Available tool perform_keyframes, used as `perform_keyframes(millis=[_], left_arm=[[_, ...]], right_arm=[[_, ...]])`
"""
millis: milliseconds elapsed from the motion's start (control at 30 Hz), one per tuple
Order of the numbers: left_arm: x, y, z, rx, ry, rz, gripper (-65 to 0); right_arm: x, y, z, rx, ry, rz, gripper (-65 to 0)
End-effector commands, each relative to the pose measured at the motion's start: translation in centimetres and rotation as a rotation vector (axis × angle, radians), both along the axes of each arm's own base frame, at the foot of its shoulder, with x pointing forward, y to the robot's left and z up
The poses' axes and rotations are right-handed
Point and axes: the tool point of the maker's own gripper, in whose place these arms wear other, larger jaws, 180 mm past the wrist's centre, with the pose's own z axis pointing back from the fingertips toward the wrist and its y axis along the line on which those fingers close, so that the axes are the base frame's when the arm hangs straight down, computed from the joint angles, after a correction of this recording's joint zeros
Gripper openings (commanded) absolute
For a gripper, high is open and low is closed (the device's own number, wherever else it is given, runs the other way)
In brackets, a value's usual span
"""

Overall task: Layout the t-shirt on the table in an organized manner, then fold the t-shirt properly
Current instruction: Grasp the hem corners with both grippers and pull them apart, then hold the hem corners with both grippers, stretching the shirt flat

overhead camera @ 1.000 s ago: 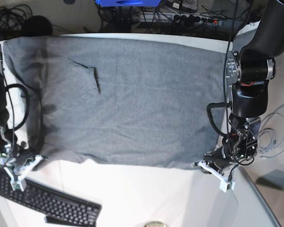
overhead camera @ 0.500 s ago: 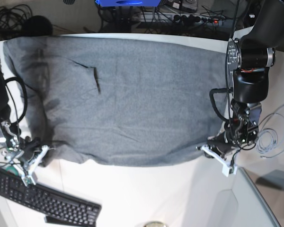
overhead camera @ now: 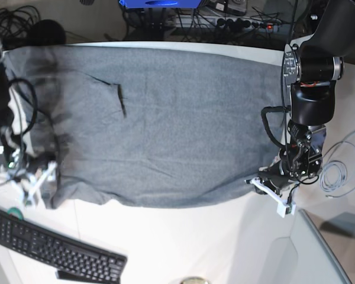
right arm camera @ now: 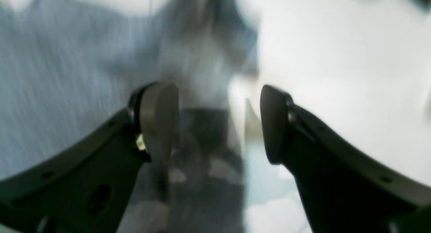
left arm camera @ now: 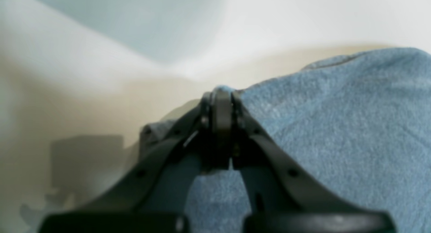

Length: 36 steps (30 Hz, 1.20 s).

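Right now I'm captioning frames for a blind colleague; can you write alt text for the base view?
A grey t-shirt lies spread flat across a white table. The left gripper pinches its corner; the right gripper sits open at the opposite corner. A black keyboard lies nearby.

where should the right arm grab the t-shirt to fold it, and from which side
Probably the corner of the t-shirt nearest the right gripper, coming in low from the table side. There the edge lies as a thin, flat, loose flap that open fingers can slide around, mirroring the left gripper, shut on the opposite corner. The middle is flat, offering nothing to pinch.
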Motion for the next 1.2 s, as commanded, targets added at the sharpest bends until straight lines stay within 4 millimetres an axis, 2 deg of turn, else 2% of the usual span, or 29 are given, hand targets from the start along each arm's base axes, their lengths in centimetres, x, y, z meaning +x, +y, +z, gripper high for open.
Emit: perform_keyframes(millis=[0,200,300,400,567,633,767,900,1167], left_arm=[[1.7,0.4,2.1,-0.001,-0.062,0.005,-65.0],[1.9,0.4,2.3,-0.001,-0.067,0.005,-65.0],[1.8,0.9,2.4,0.007,-0.067,0.009,-65.0],[1.6,1.1,2.2,0.01,-0.062,0.011,-65.0],[1.5,1.9,2.3,0.022,-0.061,0.017,-65.0],[1.5,2.0,2.3,0.024,-0.061,0.018,-65.0],[1.4,2.8,2.4,0.037,-0.061,0.023,-65.0],[1.4,3.2,2.5,0.043,-0.061,0.026,-65.0],[1.5,3.2,2.6,0.043,-0.064,0.026,-65.0]], right_arm=[[1.9,0.1,2.1,0.001,-0.08,-0.014,-29.0],[1.3,0.7,0.7,0.0,-0.06,-0.091,-29.0],[1.7,1.0,0.6,0.0,-0.056,-0.095,-29.0],[2.3,1.0,0.4,-0.079,-0.05,-0.075,-29.0],[2.5,-0.4,-0.2,-0.274,-0.072,-0.075,-29.0],[2.6,-1.1,0.1,-0.327,-0.083,-0.083,-29.0],[2.5,-1.9,0.3,-0.353,-0.085,-0.09,-29.0],[2.6,-3.5,0.9,-0.38,-0.089,-0.099,-29.0],[2.4,-7.7,2.5,-0.445,-0.097,-0.128,-29.0]])
